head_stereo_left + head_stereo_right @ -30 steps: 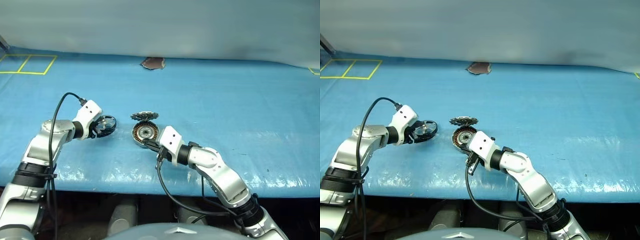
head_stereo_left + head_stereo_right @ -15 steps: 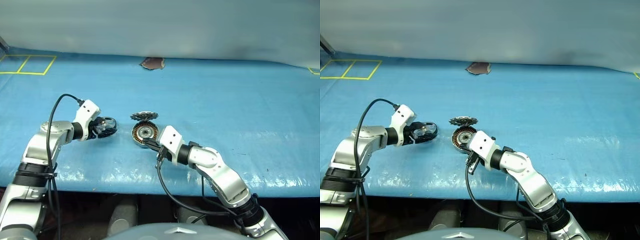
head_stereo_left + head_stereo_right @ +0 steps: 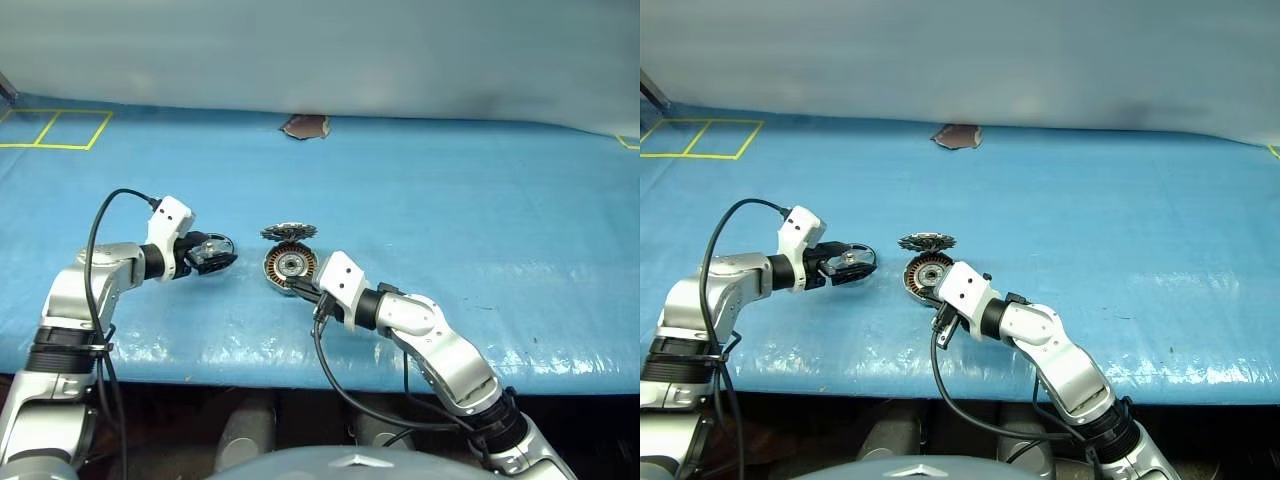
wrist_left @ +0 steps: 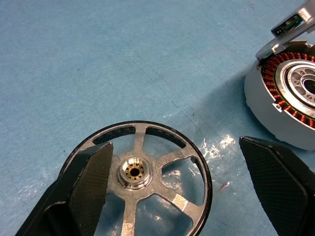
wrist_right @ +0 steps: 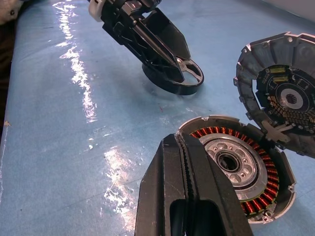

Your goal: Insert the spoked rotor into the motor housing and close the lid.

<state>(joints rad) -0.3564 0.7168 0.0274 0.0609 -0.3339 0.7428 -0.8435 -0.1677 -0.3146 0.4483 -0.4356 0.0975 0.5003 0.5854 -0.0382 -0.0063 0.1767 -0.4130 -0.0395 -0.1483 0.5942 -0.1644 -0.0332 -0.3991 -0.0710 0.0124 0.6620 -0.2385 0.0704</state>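
Spoked rotor (image 4: pixel 147 179): dark ring with silver spokes running into a silver hub with a brass-coloured bore. It lies on the blue table cover (image 3: pixel 450 200), left of centre in the head views, well left of the motor housing (image 3: pixel 290 266).

Left gripper (image 4: pixel 177 184): jaws wide apart, straddling the rotor. One finger (image 4: pixel 91 169) overlaps the rotor's rim in the left wrist view; the other finger (image 4: pixel 280 177) stands clear of it, with bare cover between. Not clamped. Can't tell from the head views whether the near finger actually touches the rim.

Motor housing: silver cup, ring of copper windings, silver central hub, sitting centre-frame in the head views. Hinged lid (image 5: pixel 285 93) stands open at its far edge, toothed rim up.

Right gripper (image 5: pixel 184 162): jaws together, nothing between them, tips at the housing's near rim.

View differences:
- Right wrist view shows the lid's inner face: a dark circuit board with gold contacts. Head views give only its toothed edge.
- Right wrist view also catches the left gripper over the rotor from the side.
- Left wrist view resolves the rotor's hub and spokes; head views show a small dark disc.
- Head views show a brown patch (image 3: pixel 306 126) at upper centre and yellow floor lines (image 3: pixel 55 128) at upper left.
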